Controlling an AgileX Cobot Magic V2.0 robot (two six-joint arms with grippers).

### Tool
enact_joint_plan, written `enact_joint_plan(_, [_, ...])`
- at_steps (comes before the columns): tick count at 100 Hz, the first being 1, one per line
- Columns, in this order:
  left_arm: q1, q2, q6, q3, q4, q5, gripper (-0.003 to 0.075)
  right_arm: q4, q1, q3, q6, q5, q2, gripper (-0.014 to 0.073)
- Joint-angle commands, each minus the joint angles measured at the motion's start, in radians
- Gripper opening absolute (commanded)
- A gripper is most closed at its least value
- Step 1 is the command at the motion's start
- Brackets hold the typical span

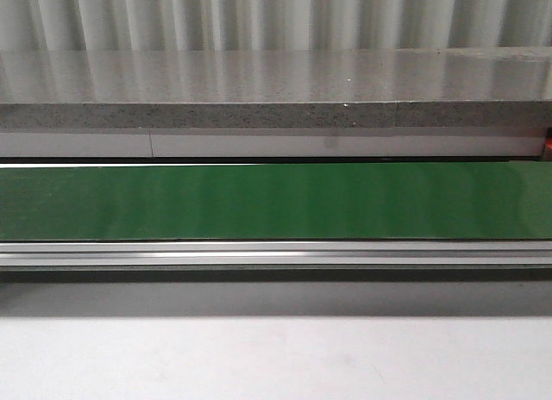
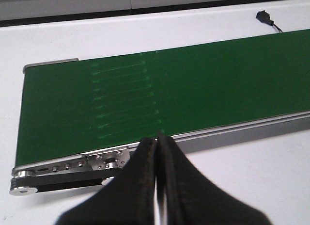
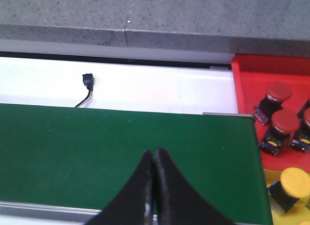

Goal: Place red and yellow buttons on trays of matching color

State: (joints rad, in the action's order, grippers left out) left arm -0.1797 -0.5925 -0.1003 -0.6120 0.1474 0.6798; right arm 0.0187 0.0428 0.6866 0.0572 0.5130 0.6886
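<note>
In the right wrist view a red tray [image 3: 247,70] holds red buttons [image 3: 278,93] [image 3: 283,123] beyond the end of the green conveyor belt [image 3: 121,157]. Beside it a yellow tray [image 3: 271,175] holds a yellow button [image 3: 294,180]. My right gripper [image 3: 154,153] is shut and empty above the belt. My left gripper [image 2: 157,137] is shut and empty over the belt's near rail, close to the other end of the belt [image 2: 145,99]. The belt [image 1: 276,202] carries no buttons in the front view, where neither gripper shows.
A grey stone-like ledge [image 1: 276,98] runs behind the belt. A small black connector with a wire [image 3: 88,82] lies on the white table beyond the belt. An aluminium rail [image 1: 276,253] borders the belt's near side, with white table [image 1: 276,357] in front.
</note>
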Motion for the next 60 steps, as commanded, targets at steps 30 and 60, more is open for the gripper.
enact_joint_plan(30, [-0.009,-0.001,0.002,-0.025,0.012,-0.064,-0.0020,-0.019,0.001,-0.115,-0.028,-0.133,-0.251,-0.0065])
enact_joint_plan(60, [-0.009,-0.001,0.002,-0.025,0.012,-0.064,-0.0020,-0.019,-0.003,-0.318,-0.027,-0.205,-0.453,-0.0065])
